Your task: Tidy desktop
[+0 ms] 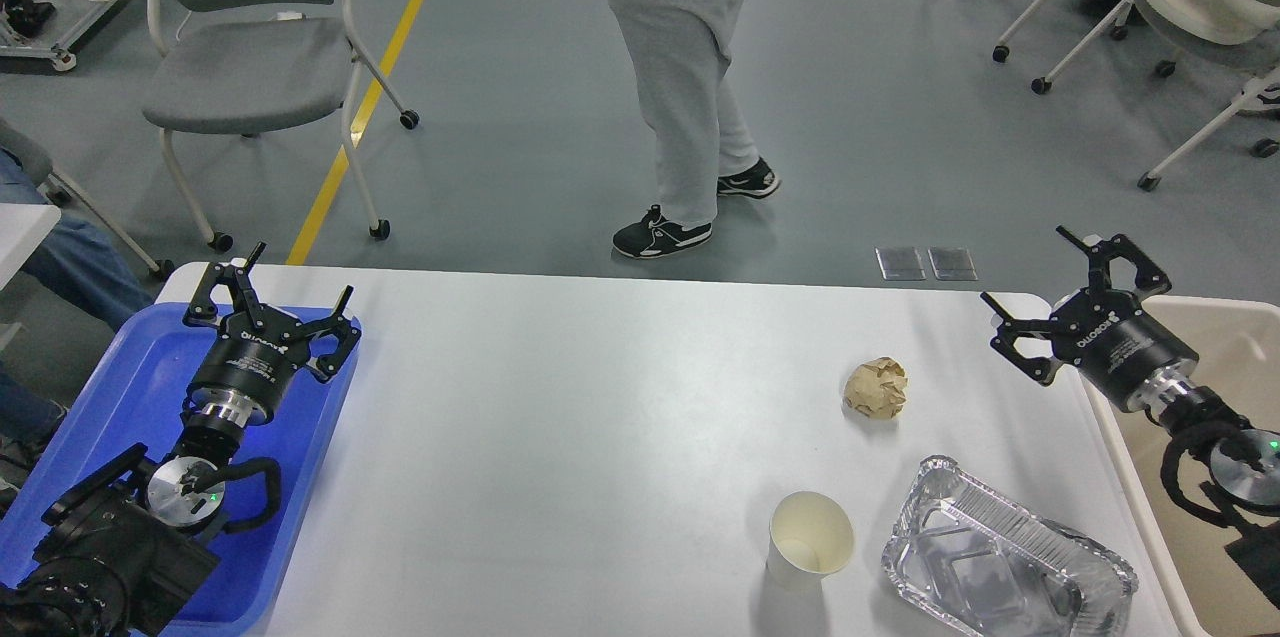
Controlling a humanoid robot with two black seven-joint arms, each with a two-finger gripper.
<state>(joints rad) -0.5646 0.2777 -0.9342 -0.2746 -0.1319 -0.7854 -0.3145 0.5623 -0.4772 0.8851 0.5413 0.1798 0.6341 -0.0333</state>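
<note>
White desktop [600,437] holds a paper ball [876,388]; cup [809,538] and foil tray [1005,567] sit nearer than it. Left gripper [296,295] and right gripper [1030,279] both spread, empty.

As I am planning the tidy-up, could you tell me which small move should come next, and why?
Probably move the right gripper, open and empty, down over the crumpled paper ball. It is the loose item nearest that gripper on the desktop, and the beige bin sits right beside that arm.
</note>
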